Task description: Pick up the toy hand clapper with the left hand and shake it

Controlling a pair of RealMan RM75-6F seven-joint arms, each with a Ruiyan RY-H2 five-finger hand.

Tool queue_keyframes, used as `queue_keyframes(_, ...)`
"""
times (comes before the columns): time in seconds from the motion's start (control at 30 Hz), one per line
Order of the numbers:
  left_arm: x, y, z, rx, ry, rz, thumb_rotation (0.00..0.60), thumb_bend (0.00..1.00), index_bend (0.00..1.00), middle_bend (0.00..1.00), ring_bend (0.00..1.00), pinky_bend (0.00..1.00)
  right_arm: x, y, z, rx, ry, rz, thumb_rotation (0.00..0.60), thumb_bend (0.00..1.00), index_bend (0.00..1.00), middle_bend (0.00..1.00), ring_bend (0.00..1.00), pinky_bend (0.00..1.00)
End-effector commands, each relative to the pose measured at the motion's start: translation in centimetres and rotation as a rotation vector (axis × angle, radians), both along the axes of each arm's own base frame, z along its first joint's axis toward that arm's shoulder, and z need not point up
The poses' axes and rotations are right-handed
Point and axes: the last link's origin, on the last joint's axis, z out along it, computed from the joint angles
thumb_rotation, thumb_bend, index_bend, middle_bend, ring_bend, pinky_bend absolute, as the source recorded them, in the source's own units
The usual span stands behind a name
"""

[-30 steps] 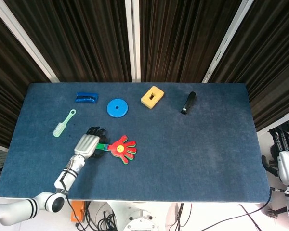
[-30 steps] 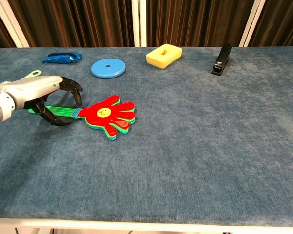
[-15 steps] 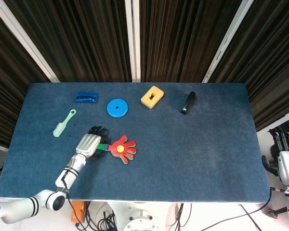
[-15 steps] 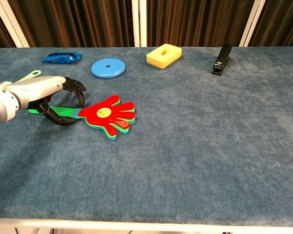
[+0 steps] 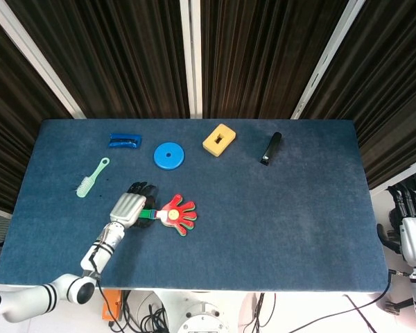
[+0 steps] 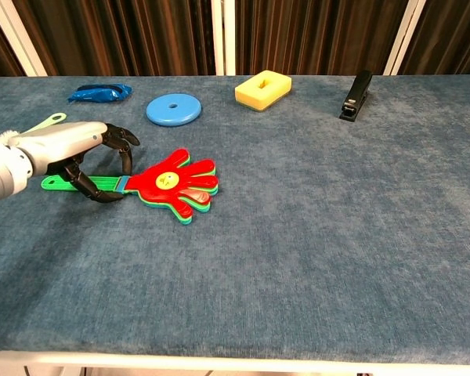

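Observation:
The toy hand clapper [image 5: 176,214] [image 6: 174,185] lies flat on the blue table: red, yellow and green hand shapes with a smiley face and a green handle pointing left. My left hand [image 5: 127,207] [image 6: 69,146] is over the handle. Its dark fingers [image 6: 124,149] curl over the far side, the thumb sits on the near side, and the handle is pinched between them. My right hand [image 5: 411,216] hangs off the table's right edge, fingers apart and holding nothing; only the head view shows it.
Along the far side lie a blue wrapper [image 6: 100,92], a blue disc [image 6: 173,108], a yellow block [image 6: 262,88] and a black stapler [image 6: 356,95]. A pale green brush [image 5: 91,178] lies just left of and behind my left hand.
My left hand's fingers have drawn in around the handle. The clapper has turned slightly, its handle now more level and its head shifted a little farther back.

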Motion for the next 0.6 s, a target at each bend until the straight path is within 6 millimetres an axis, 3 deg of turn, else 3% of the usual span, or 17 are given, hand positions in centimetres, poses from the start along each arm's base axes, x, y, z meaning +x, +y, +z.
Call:
queue_keyframes(0.03, 0.2, 0.0, 0.2, 0.012, -0.028, 0.006, 0.600, 0.27, 0.62, 0.13, 0.00, 0.00, 0.0, 0.0, 0.0, 0.001, 0.000, 0.000, 0.600, 0.32, 0.00, 0.00, 0.00, 0.00)
queue_keyframes(0.13, 0.6, 0.0, 0.5, 0.034, -0.107, 0.035, 0.600, 0.28, 0.64, 0.17, 0.01, 0.05, 0.0, 0.0, 0.0, 0.001, -0.001, 0.000, 0.600, 0.32, 0.00, 0.00, 0.00, 0.00)
queue_keyframes(0.3, 1.3, 0.0, 1.4, 0.062, -0.279, 0.077, 0.600, 0.30, 0.64, 0.33, 0.17, 0.35, -0.1, 0.0, 0.0, 0.001, -0.002, -0.001, 0.600, 0.32, 0.00, 0.00, 0.00, 0.00)
queue_keyframes(0.43, 1.4, -0.2, 1.6, 0.076, -0.372, 0.075, 0.600, 0.31, 0.64, 0.46, 0.30, 0.46, -0.1, 0.0, 0.0, 0.003, -0.003, -0.001, 0.600, 0.32, 0.00, 0.00, 0.00, 0.00)
queue_keyframes(0.6, 1.6, -0.1, 1.9, 0.092, -0.438, 0.076, 0.600, 0.31, 0.64, 0.53, 0.39, 0.58, -0.1, 0.0, -0.1, 0.005, -0.003, 0.000, 0.600, 0.32, 0.00, 0.00, 0.00, 0.00)
